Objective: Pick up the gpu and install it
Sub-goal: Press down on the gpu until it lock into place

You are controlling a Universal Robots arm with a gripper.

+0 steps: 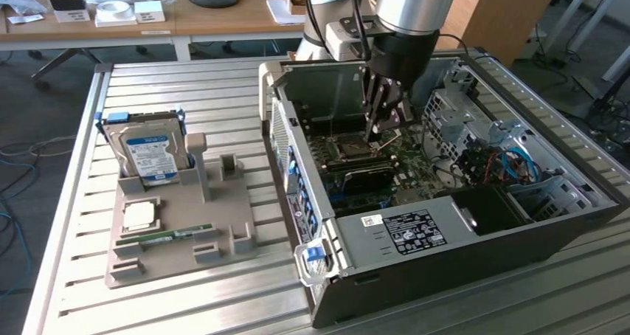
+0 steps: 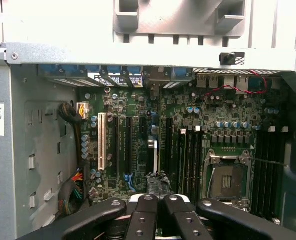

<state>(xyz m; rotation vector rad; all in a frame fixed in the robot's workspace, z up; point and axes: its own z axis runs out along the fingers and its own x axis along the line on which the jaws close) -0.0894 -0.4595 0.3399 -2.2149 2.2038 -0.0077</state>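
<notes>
My gripper (image 1: 382,128) reaches down into the open computer case (image 1: 473,276), just above the green motherboard (image 1: 394,165). In the wrist view its black fingers (image 2: 148,215) are shut together on nothing. They hang over the motherboard (image 2: 138,100), between the black expansion slots (image 2: 129,145) and the long memory slots (image 2: 188,155).
The case's metal walls and drive cage (image 1: 462,106) close in around the arm, with blue and red cables (image 1: 507,165) at the exterior view's right. The CPU socket (image 1: 352,147) lies beside the gripper. On the table a grey fixture (image 1: 177,254) holds a hard drive (image 1: 153,154), a chip (image 1: 140,215) and a RAM stick (image 1: 162,237).
</notes>
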